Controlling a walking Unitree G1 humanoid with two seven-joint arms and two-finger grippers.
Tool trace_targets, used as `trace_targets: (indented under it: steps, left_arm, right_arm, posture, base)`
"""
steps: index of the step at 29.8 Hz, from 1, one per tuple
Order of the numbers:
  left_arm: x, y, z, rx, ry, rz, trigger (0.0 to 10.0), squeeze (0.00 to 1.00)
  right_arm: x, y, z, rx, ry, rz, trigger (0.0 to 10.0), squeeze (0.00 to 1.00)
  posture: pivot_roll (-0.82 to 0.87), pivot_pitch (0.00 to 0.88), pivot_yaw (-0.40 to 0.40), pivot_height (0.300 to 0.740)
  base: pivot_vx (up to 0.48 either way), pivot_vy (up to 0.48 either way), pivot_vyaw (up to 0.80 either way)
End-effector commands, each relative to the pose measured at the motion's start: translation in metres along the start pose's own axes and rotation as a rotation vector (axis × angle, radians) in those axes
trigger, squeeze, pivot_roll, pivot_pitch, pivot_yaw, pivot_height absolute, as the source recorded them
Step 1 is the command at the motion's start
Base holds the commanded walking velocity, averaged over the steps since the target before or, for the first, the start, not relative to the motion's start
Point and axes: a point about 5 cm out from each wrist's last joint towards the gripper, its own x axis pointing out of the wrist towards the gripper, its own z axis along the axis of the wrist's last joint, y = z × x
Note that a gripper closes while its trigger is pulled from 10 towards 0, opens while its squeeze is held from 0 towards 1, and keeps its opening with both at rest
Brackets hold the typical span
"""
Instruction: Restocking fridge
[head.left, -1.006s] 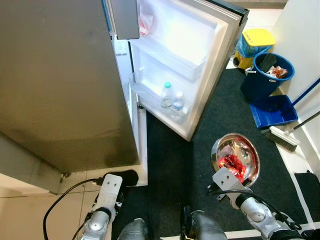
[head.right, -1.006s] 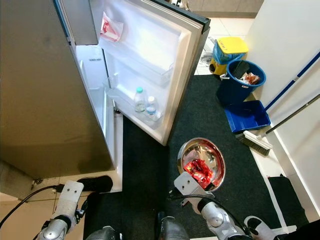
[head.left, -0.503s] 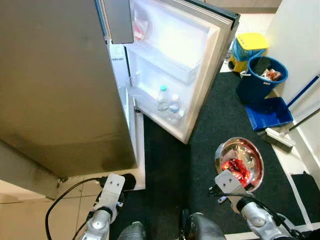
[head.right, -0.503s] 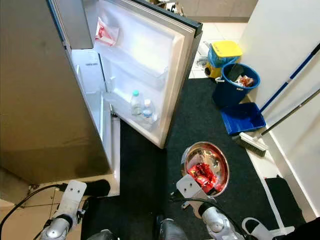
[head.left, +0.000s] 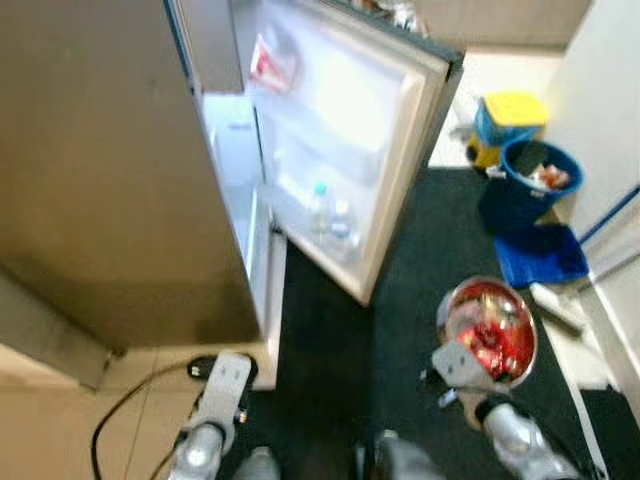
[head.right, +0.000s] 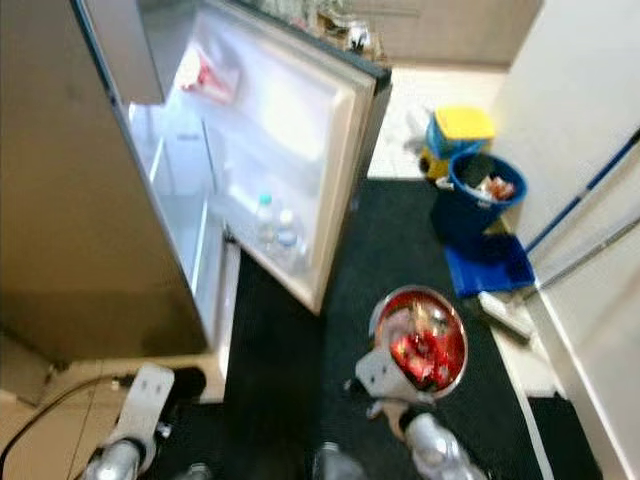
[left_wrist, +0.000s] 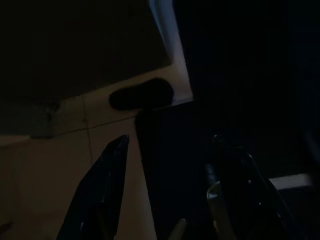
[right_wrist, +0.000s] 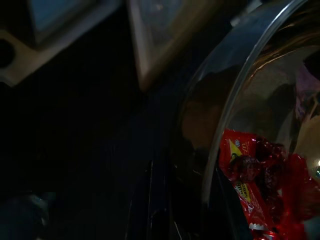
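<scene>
We carry a steel bowl (head.right: 421, 338) of red snack packets (right_wrist: 252, 182) out in front of our right side, above the dark mat (head.left: 330, 330); the right gripper (right_wrist: 185, 220) has its jaws closed on the bowl's rim, one finger inside the wall and one outside, as the right wrist view shows. The fridge (head.right: 120, 190) stands ahead and to our left with its door (head.right: 290, 150) swung wide, two water bottles (head.right: 275, 222) in a lower door shelf and a red packet (head.right: 200, 72) in the top one. The step in hand looks like walking the bowl up to the fridge, and since the head views are blurred, we should keep the bowl level so no packets slide out, and steer toward the opening, well away from the blue bin (head.right: 482, 188) and broom handles (head.right: 590, 190) on the right. The left gripper (left_wrist: 167, 185) hangs low over the floor, jaws spread wide and empty, free to pick packets once we stop close to the shelves.
</scene>
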Motion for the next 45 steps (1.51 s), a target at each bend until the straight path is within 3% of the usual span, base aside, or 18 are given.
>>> trace_targets:
  steps: [1,11,35,45]
  left_arm:
    - [-0.0028,-0.0021,-0.0081,0.003,0.032,-0.005,10.0,0.00]
    - [-0.0020,-0.0012,-0.0083,0.005,0.041,0.006,10.0,0.00]
    - [-0.0005,0.0008,-0.0073,-0.021,0.043,0.020,10.0,0.00]
    - [0.0010,0.0024,-0.0060,0.017,0.050,0.035,10.0,0.00]
  right_arm:
    - [-0.0021,-0.0038,-0.0045,0.013,0.015,-0.023,10.0,0.00]
    - [-0.0022,-0.0042,-0.0044,0.012,0.018,-0.024,10.0,0.00]
    - [-0.0020,-0.0033,-0.0024,0.015,0.011,-0.014,10.0,0.00]
    - [-0.0014,-0.0025,-0.0002,0.012,0.002,-0.007,10.0,0.00]
  posture:
    - [-0.03,0.169,-0.038,0.740]
    - [-0.03,0.170,-0.039,0.740]
    - [-0.03,0.166,-0.040,0.740]
    - [-0.03,0.161,-0.040,0.740]
  base:
    - [0.000,-0.251,0.66]
    - [0.000,-0.247,0.59]
    - [0.000,-0.040,0.02]
    - [0.000,-0.092,0.00]
